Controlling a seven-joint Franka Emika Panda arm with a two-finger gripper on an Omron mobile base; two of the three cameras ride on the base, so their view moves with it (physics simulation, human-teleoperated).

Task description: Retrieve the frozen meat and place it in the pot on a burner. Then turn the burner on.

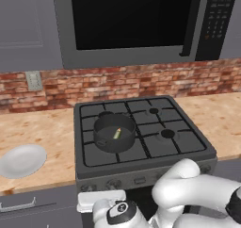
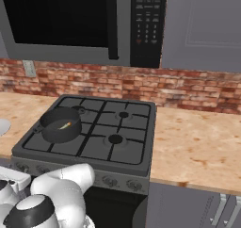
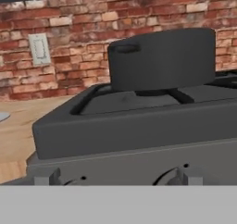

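Pot (image 1: 114, 133) — dark grey, two short handles, standing on the stove's (image 1: 188, 149) front-left burner. Frozen meat (image 1: 116, 133) — we count one small fish lying inside the pot, against its floor. Gripper — low at the stove's front edge, facing the knobs (image 3: 178, 177); we cannot tell how far its fingers stand apart, nor whether they touch anything. White plate (image 1: 22, 160) — on the counter (image 1: 52, 133), near its front edge, left of the stove.

End effector (image 1: 101, 199) fingers hidden below stove (image 1: 141, 168) front
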